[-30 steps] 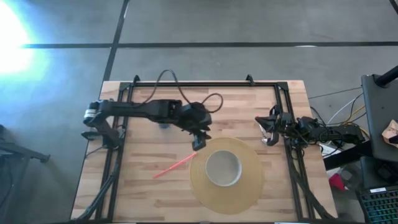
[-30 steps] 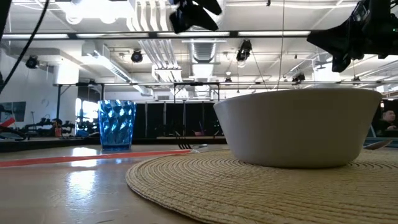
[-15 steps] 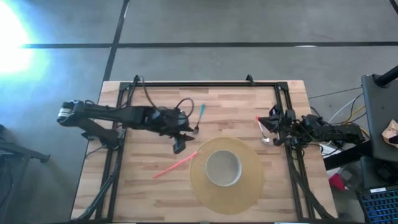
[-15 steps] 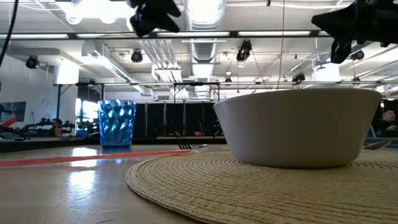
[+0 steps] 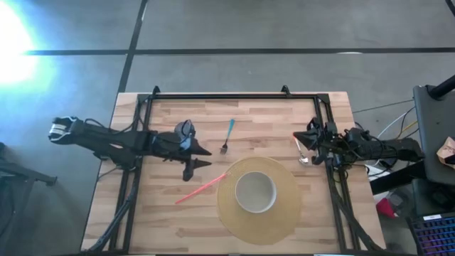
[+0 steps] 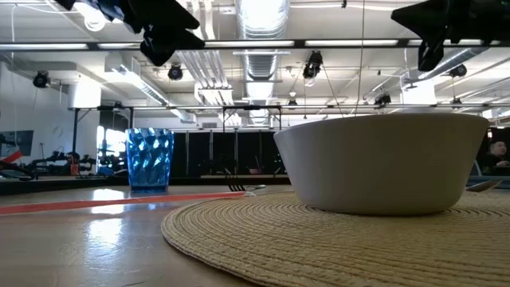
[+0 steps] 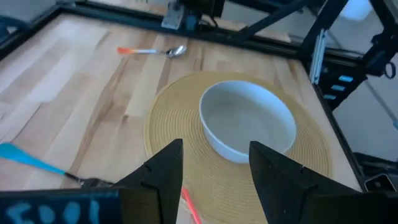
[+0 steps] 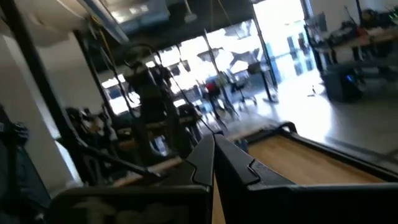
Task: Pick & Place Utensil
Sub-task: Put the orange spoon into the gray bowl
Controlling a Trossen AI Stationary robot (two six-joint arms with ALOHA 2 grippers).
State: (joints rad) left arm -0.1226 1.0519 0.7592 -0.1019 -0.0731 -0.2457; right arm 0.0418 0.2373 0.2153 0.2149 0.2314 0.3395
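Note:
A blue-handled fork [image 5: 227,137] lies flat on the wood table, beyond the round woven placemat [image 5: 284,213]. A thin red utensil [image 5: 201,188] lies flat with one end at the mat's left rim. An orange-handled spoon [image 7: 153,51] lies near the table's right rail. My left gripper [image 5: 195,161] hangs open above the table left of the mat and holds nothing; its fingers [image 7: 163,169] frame the white bowl [image 7: 249,121] on the mat. Shut and empty, my right gripper [image 5: 307,141] is raised at the right rail, above the spoon [image 5: 302,155].
A blue faceted cup [image 5: 185,130] stands upright close beside my left arm, on its far side; it also shows in the low view as the cup [image 6: 149,159]. Black frame rails [image 5: 220,96] run along the table's far, left and right sides.
My left gripper has drawn back from the placemat's edge toward the table's left edge and sunk a little, staying open. The blue fork, hidden under that arm before, now shows. My right gripper has risen slightly, still shut.

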